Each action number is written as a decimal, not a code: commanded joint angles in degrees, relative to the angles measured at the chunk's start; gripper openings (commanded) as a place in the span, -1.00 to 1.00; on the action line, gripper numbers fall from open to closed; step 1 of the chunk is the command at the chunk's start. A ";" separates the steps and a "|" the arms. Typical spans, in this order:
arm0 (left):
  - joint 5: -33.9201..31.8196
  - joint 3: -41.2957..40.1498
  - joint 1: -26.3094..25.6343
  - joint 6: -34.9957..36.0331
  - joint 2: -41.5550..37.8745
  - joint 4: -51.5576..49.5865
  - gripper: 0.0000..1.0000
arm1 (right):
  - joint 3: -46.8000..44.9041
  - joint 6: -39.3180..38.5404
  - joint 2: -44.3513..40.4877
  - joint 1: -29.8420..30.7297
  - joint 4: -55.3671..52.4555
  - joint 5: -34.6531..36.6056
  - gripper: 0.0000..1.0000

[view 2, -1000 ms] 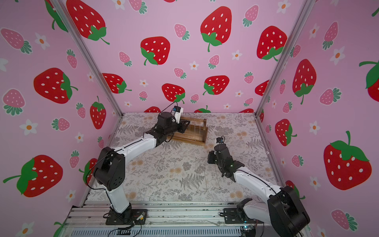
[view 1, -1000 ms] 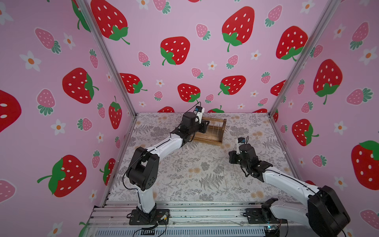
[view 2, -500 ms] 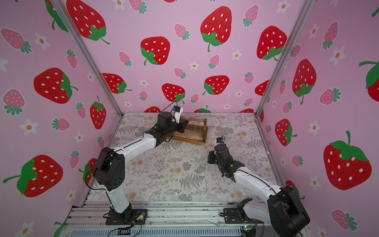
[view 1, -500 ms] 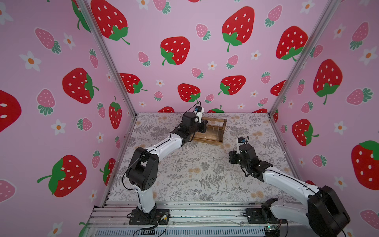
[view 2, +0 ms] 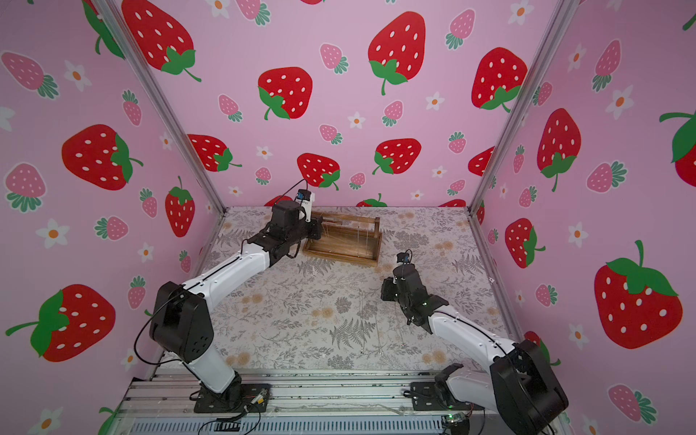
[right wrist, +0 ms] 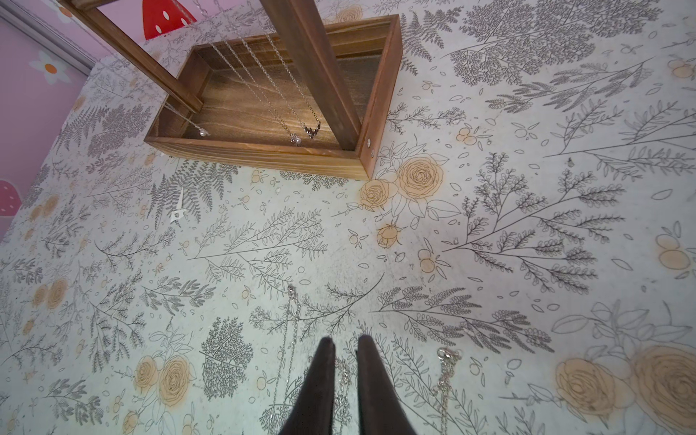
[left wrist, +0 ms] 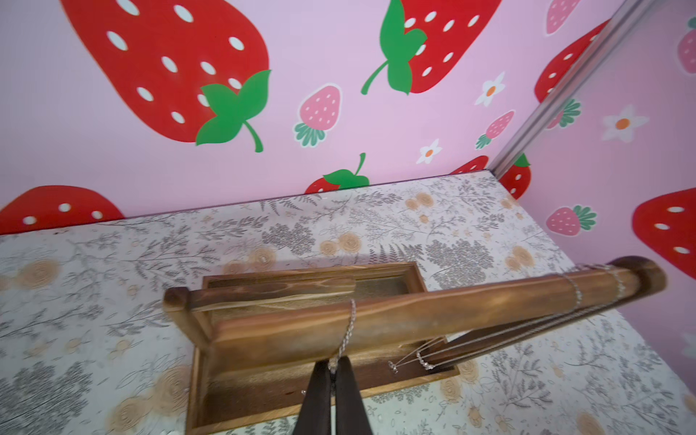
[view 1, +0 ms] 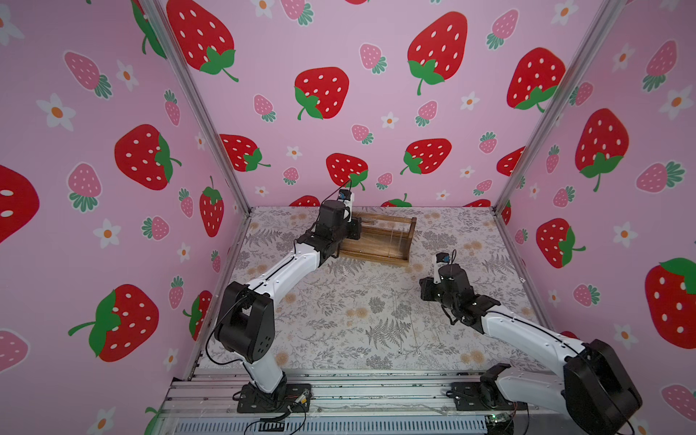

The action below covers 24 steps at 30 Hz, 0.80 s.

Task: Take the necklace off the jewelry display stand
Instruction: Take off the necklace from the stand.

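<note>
Surface: floral tabletop [view 1: 357, 309]; dark brown wooden jewelry display stand [view 1: 376, 257] above centre in both top views.
Left gripper [left wrist: 333, 371]: mine, clenched on thin silver chain necklace [left wrist: 350, 324] draped over its bar.
Risk: snagged chain could tip stand.

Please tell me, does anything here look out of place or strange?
Yes: thin silver chains lie loose on the floral table beside the right gripper, off the dark brown wooden display stand. A small white scrap also lies near the stand's tray. The left gripper is shut on one silver necklace draped over the bar.
</note>
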 commanded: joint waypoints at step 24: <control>2.44 -7.37 -0.47 -3.19 -25.60 -19.24 -1.00 | -0.35 0.77 -0.49 -0.24 -0.83 -2.25 -0.70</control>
